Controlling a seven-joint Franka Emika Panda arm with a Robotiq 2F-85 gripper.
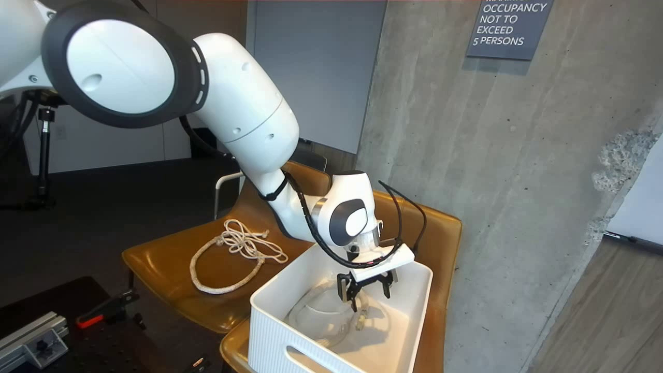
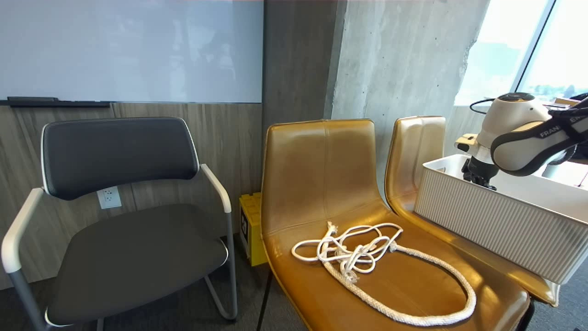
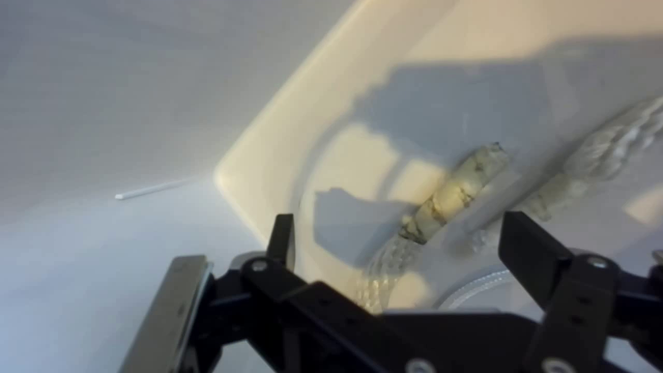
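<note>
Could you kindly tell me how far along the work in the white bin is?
Done: the gripper is inside the white bin, jaws open. In hand: nothing; it hangs above a taped cord end. Left: probably the grasp, since that end lies ungripped in the bin.

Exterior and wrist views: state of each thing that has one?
White bin: open-topped, upright
Gripper: open, inside the bin, holding nothing
Braided cord: lying in the bin, end taped, ungripped
Rope: partly tangled, end frayed, lying on a brown chair
Gray chair: upright
</note>
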